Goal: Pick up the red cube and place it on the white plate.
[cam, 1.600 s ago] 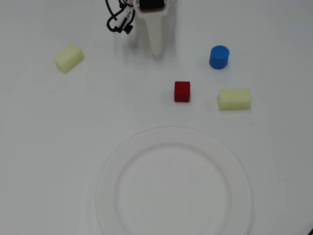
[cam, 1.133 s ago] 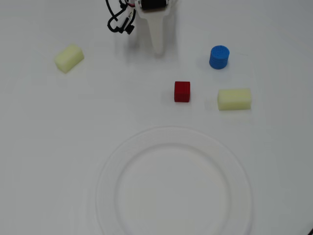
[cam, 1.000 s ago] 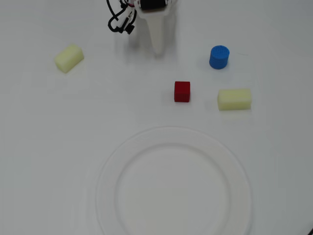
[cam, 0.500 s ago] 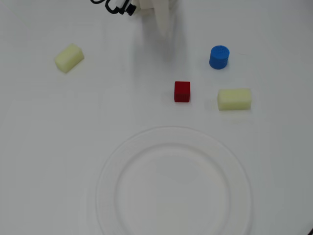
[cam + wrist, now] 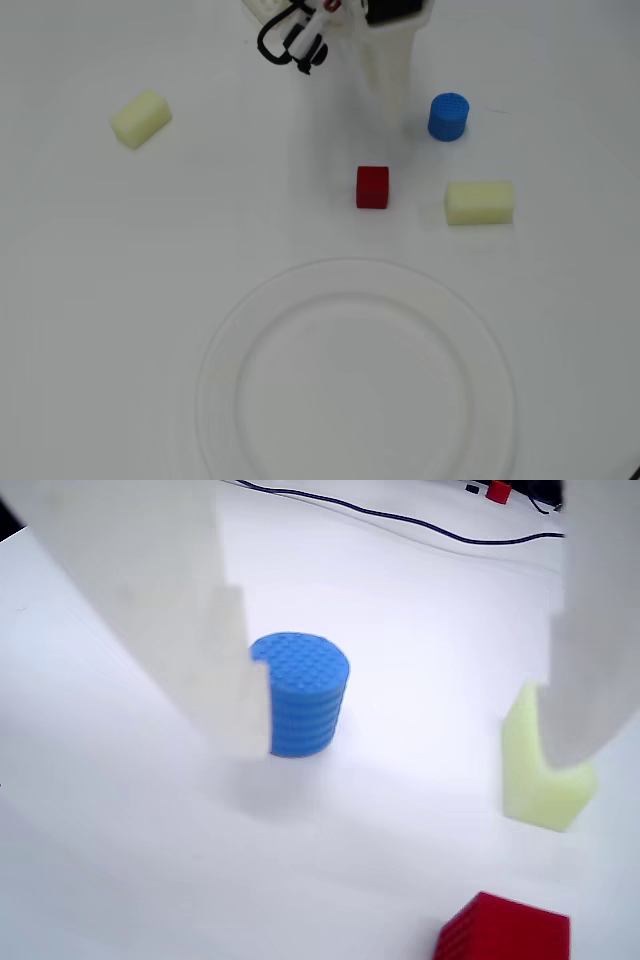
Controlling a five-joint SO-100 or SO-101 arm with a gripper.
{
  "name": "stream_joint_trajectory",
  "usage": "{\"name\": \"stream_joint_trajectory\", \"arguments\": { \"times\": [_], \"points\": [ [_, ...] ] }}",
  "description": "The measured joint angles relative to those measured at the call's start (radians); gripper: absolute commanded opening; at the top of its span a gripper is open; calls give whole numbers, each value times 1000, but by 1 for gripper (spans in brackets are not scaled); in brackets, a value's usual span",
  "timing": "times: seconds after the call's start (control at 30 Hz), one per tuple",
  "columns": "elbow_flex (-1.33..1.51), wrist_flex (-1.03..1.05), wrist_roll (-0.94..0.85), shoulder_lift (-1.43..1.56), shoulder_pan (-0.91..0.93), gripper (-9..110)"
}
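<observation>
The red cube (image 5: pixel 372 187) sits on the white table just beyond the far rim of the white plate (image 5: pixel 225 340). In the wrist view the cube (image 5: pixel 505 935) shows at the bottom edge, partly cut off. My gripper (image 5: pixel 388 95) hangs above the table behind the cube, between it and the blue cylinder. In the wrist view the gripper (image 5: pixel 400 748) is open and empty, with its white fingers (image 5: pixel 180 610) wide apart. The cube lies below the gap, nearer the camera.
A blue cylinder (image 5: pixel 447 116) stands right of the gripper, beside the left finger in the wrist view (image 5: pixel 300 695). One pale yellow block (image 5: pixel 479 202) lies right of the cube, behind the right finger in the wrist view (image 5: pixel 540 770). Another (image 5: pixel 141 118) lies far left. A dark cable (image 5: pixel 400 520) runs behind.
</observation>
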Motion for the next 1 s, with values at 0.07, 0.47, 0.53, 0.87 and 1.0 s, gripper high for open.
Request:
{"name": "stream_joint_trajectory", "arguments": {
  "times": [0.07, 0.47, 0.53, 0.87, 1.0],
  "points": [
    [-8, -31, 9, -66, 0, 24],
    [-121, -160, 21, -394, 72, 25],
    [-126, -172, 26, -413, 77, 25],
    [-173, -202, -31, -491, 147, 25],
    [-202, -202, -63, -514, 190, 24]
  ]
}}
